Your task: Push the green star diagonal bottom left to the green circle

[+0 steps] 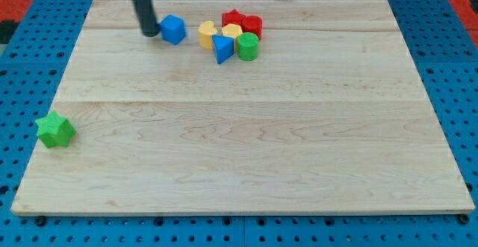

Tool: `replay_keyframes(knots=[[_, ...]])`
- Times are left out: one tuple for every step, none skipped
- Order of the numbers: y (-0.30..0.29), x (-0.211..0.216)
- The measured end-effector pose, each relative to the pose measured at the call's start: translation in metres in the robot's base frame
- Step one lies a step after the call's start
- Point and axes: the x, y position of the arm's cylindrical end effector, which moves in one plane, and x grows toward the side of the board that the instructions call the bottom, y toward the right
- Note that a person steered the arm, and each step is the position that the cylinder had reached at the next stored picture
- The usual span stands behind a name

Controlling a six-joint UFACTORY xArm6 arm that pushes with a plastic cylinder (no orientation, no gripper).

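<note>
A: Nearest thing first?

B: Green star (55,130), low at the view's left, right at the tabletop (246,165) edge. It sits far down and left of the green circle (247,46). Nothing touches it.

A: And the circle?

B: Up near the view's top, in a tight cluster. Taking the green circle as the landmark: blue triangle (221,49) just to its left, touching or nearly so; yellow block (232,31) above and left of it; a second yellow block (207,34) further left; red star (234,18) and another red block (252,25) just above it. Exact shapes of the yellow ones and that red one are hard to read.

A: The arm?

B: No claw on this rig, so nothing spread or pinched, only a rod. The tip (150,33) is well left of the green circle, just beside a blue block (173,30), maybe touching; it can't be told. It's nowhere near the green star.

A: Risks?

B: The tip starts beside the blue block, so moving off carelessly could nudge that toward the cluster. The star is at the tabletop edge, so a contact from the wrong side likely shoves it off. It's a long diagonal push too, and a star's points tend to make it spin off the tip. Overshoot at the end would ram the blue triangle and shift the circle itself.
</note>
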Motion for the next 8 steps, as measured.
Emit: replay_keyframes(knots=[[0.028,-0.009],[0.003,-0.008],[0.042,-0.009],[0.036,-0.005],[-0.013,0.074],[-0.106,0.149],[-0.168,0.164],[-0.168,0.222]])
